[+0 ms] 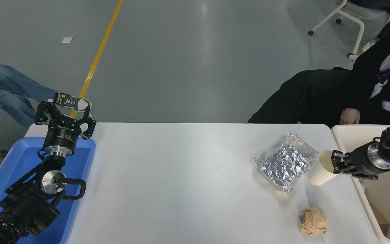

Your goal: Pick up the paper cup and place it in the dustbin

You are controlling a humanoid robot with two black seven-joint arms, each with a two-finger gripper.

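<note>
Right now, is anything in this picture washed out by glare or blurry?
Head view: sharp throughout; ceiling light glares softly on the grey floor, the foil tray sparkles, and the white table looks bright but not washed out. The paper cup at the right pincer casts only a faint shadow.

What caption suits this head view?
Right gripper holds tilted paper cup beside the dustbin; left gripper parked.

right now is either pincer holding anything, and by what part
The right pincer grips the paper cup at its rim end, the cup tilted beside the dustbin. The left pincer holds nothing.
</note>
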